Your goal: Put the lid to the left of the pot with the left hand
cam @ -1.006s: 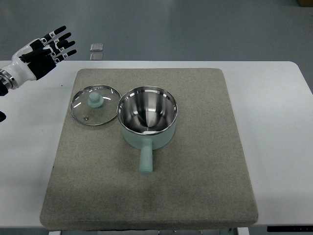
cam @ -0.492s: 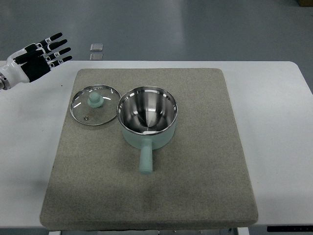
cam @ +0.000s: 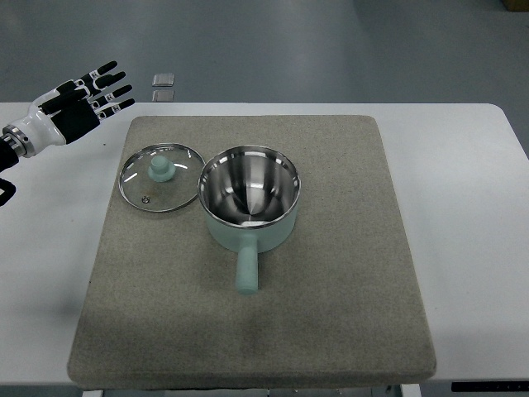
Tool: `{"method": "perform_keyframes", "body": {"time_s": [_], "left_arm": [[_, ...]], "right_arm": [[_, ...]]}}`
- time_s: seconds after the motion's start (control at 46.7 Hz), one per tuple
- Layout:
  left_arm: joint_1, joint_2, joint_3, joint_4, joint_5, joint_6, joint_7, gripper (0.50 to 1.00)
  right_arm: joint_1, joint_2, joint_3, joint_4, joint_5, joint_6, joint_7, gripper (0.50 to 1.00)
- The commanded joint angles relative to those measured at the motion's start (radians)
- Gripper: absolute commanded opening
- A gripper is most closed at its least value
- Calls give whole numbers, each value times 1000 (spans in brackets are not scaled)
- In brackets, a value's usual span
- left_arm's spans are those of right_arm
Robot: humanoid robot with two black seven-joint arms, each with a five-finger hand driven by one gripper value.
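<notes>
One hand of mine is showing, my black-and-white left hand [cam: 70, 106], hovering over the far left corner of the white surface [cam: 471, 190] with its fingers [cam: 106, 85] spread wide and holding nothing. It is sitting well apart from the round glass lid with a pale green knob [cam: 161, 178], which is lying flat on the grey felt mat [cam: 331, 314] near the mat's far left corner. Just beside the lid, on its right and almost touching its rim, the pale green pot with a shiny steel inside [cam: 249, 198] is standing uncovered, its stubby green handle [cam: 246, 271] pointing toward the near edge of the surface.
</notes>
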Motion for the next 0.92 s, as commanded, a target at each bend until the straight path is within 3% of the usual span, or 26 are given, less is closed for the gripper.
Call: {"method": "perform_keyframes", "body": {"time_s": [0.0,0.899], "left_arm": [[-1,-1,-3,-1,0,0,1,996],[-4,-22,-5,-8,2,0,-2,996]], "right_arm": [[0,0,0,1,0,0,1,924],[2,0,-2,13,-5,6,1,924]]}}
